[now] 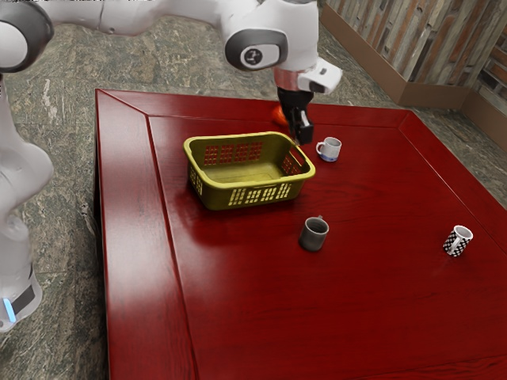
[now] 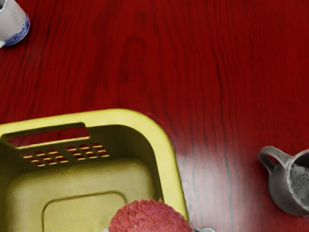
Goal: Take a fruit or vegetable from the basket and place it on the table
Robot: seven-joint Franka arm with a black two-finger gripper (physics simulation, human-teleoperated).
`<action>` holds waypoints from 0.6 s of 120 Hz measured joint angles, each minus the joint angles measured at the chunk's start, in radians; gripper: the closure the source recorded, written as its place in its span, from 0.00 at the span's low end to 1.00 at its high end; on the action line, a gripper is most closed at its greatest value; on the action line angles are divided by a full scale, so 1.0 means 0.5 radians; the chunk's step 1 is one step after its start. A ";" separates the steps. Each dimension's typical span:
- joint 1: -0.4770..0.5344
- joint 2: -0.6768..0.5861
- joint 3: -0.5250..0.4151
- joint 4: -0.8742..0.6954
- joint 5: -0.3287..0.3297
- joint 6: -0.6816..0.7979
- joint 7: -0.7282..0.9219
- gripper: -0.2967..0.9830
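Grip: my gripper (image 1: 302, 136) is closed on a lychee-like fruit (image 2: 149, 217), a fingertip against each of two opposite sides. Position: by the basket's handled short end, the fruit overlapping the rim near one corner in the wrist view; clearance above that rim cannot be read. Handling, estimated: light; thin, pebbled rind over soft, juicy flesh. The bumps should give good friction, so slip is a small risk, but too hard a squeeze could split the skin, and the round form may roll in the pads if taken off centre. Best hold: across the widest girth, moderate force, as the present contact appears to be. Next, by my judgement: carry it outward past the handled end, lower until it touches wood, then release gently, since a dropped round fruit would roll. Containers: the yellow-green basket (image 1: 249, 179) is upright, lattice-sided, its floor visible with a moulded outline. Beyond its handled end, near, stands a white-and-blue cup (image 1: 330, 150), contents not legible. Near the corner beside the fruit, apart from the basket, is a grey mug (image 1: 314, 234); mottled grey inside, contents undetermined. Well apart from the basket, past the grey mug, is a checkered mug (image 1: 457, 241). All on the red table (image 1: 356, 309).
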 joint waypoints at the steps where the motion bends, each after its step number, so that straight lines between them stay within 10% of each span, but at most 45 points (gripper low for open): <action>1: -0.028 0.015 -0.002 0.024 0.000 -0.002 0.001 0.65; 18: -0.156 0.449 -0.275 0.445 -0.109 -0.018 0.012 0.65; 36: 0.746 0.839 -1.293 0.654 -0.234 -0.018 0.023 0.66; 72: 0.909 0.818 -1.376 0.652 -0.261 -0.051 0.059 0.31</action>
